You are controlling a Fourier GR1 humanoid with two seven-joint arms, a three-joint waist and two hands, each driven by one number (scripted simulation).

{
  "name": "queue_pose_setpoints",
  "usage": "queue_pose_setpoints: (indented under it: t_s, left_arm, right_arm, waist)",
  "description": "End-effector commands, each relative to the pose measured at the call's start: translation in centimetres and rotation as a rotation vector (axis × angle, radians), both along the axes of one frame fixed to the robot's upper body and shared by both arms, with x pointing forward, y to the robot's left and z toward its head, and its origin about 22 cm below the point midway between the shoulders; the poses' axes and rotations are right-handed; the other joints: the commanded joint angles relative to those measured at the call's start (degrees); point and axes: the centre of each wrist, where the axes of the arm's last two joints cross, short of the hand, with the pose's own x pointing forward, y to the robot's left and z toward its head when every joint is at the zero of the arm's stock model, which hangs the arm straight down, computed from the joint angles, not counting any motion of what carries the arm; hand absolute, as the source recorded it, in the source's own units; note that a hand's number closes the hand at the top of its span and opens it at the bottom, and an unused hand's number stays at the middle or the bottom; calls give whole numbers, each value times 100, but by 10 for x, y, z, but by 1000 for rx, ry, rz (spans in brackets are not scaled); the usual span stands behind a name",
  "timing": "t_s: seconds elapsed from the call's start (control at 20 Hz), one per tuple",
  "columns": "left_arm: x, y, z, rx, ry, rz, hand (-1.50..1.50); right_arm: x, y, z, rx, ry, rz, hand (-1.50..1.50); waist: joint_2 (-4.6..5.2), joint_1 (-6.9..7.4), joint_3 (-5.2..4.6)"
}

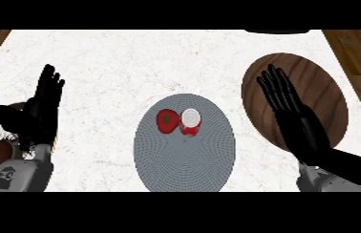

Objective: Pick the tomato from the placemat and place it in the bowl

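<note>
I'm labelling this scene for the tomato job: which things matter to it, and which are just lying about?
For the job:
tomato
grey placemat
right robot hand, open above the board

Lying about:
brown wooden board
red can with a white top, touching the tomato
left robot hand, open, resting at the left

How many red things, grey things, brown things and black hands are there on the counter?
Red things: 2, the tomato and a red can with a white top touching it.
Grey things: 1, the placemat.
Brown things: 1, the wooden board.
Black hands: 2, the left hand and the right hand, both open.
Total: 6.
</note>
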Motion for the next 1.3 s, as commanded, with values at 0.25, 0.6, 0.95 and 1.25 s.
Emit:
queue_pose_setpoints:
  t_s: [0.25,0.6,0.95,1.25]
  left_arm:
    - [11,-2,20,163,-19,-137,0]
    - [-15,21,-3,128,62,-120,0]
    - [-11,-2,-2,116,49,-117,0]
    - [7,19,10,115,46,-108,0]
  right_arm:
    - [57,63,109,-248,-369,337,150]
    - [10,50,6,-741,-155,-144,-150]
    - [-14,57,15,-849,-120,-131,-150]
    - [33,74,82,-879,-96,-109,-150]
  waist:
    - [-74,531,184]
    - [-160,78,184]
    - [-138,40,189]
    - [-126,65,188]
